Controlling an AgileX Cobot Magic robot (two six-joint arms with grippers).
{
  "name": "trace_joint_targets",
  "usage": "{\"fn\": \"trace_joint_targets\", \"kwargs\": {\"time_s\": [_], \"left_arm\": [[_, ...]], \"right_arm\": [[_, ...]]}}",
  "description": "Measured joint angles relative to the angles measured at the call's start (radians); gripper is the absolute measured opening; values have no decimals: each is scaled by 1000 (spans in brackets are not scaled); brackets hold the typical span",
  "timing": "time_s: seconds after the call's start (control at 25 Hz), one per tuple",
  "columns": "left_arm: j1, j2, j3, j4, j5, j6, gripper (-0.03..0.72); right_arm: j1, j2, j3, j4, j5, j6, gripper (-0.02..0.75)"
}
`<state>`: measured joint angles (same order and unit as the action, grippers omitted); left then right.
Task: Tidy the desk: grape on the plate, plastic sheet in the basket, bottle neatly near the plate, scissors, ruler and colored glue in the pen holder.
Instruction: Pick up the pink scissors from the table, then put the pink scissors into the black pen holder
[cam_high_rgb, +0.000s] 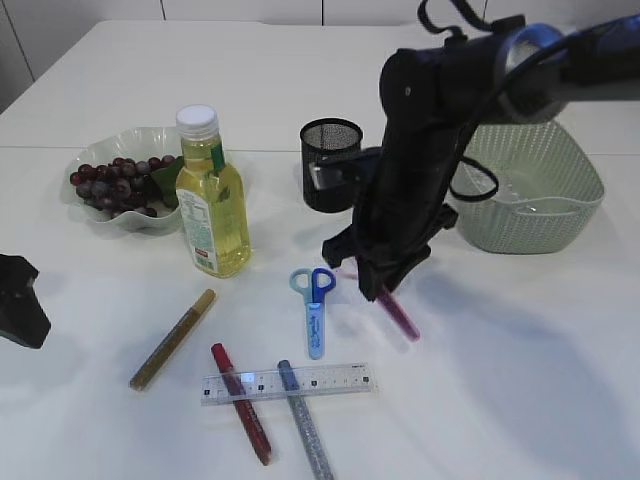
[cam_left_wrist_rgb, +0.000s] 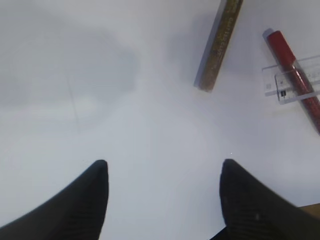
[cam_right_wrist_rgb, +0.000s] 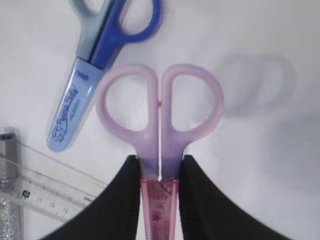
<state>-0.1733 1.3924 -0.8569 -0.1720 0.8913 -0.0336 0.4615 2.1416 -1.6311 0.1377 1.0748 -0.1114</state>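
**Pink scissors pinched, pen holder next**

Pink scissors (cam_right_wrist_rgb: 160, 150) sit closest to the right wrist camera, pinched at the neck just below the finger loops by the right gripper (cam_right_wrist_rgb: 159, 192); the jaws press on both sides of the sheath, and the shadow beside the loops suggests the pair hangs just above the desk; blue scissors (cam_high_rgb: 314, 305) lie flat just beside them, with the ruler (cam_high_rgb: 288, 383) nearer the front edge across a red glue (cam_high_rgb: 241, 403) and a silver glue (cam_high_rgb: 304, 420); a gold glue (cam_high_rgb: 173, 338) lies apart to the left. Grapes (cam_high_rgb: 108, 183) are already on the plate (cam_high_rgb: 125, 140); the bottle (cam_high_rgb: 212, 200) stands upright beside it; the basket (cam_high_rgb: 530, 185) sits at the right. Left gripper (cam_left_wrist_rgb: 162, 192) hovers with jaws spread over bare desk, holding nothing.

The step in hand, by my reading, is stowing scissors; the next move calls for a lift clear of the blue pair, a short carry back to the pen holder (cam_high_rgb: 330, 163), then a tip-down entry through its narrow mouth before release; a skewed approach could knock the cup over.
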Motion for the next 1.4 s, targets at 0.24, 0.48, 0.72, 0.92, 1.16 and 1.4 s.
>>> {"fn": "trace_joint_targets", "kwargs": {"time_s": [0.24,0.48,0.72,0.92,1.16,1.4], "left_arm": [[0,0,0,0,-4,0,505],[0,0,0,0,-2,0,505],[0,0,0,0,11,0,505],[0,0,0,0,15,0,505],[0,0,0,0,18,0,505],[0,0,0,0,26,0,505]], "right_arm": [[-86,-50,-116,57,14,-32,194],[-196,-54,-233,371,-35,-198,194],[-236,-42,-247,613,-172,-413,194],[-238,-4,-248,761,-255,-608,194],[-238,30,-250,892,-389,-841,194],[-238,104,-281,1060,-478,-1119,194]]}}
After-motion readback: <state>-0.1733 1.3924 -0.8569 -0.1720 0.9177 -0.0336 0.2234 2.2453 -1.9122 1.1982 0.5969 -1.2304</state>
